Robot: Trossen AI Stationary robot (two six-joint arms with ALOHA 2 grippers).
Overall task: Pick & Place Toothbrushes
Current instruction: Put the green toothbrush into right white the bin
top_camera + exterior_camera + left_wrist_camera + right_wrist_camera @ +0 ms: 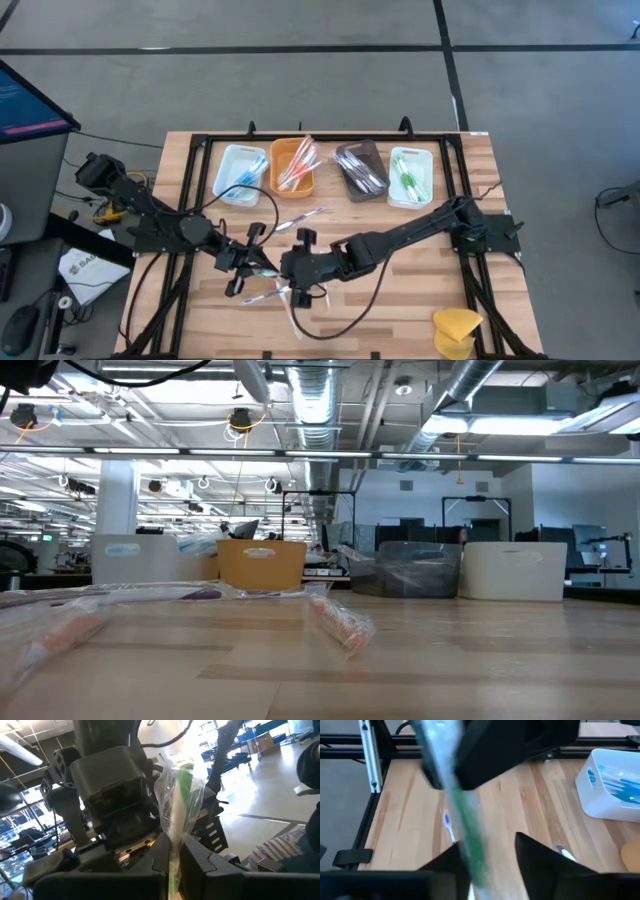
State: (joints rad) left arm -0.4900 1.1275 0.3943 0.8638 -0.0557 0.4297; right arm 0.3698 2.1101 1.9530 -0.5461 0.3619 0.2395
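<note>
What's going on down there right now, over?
Left gripper shut on a wrapped green toothbrush, mid-table. Right gripper around the same toothbrush, taking it over. Loose toothbrushes on the table below; nothing blocking.

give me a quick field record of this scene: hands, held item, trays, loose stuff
left hand: shut on green toothbrush, mid-table
right hand: around the same toothbrush, grip unclear
trays: four in a row at far edge, white, orange, brown, white
loose toothbrushes: a few on the wood
yellow lump: near right corner
</note>
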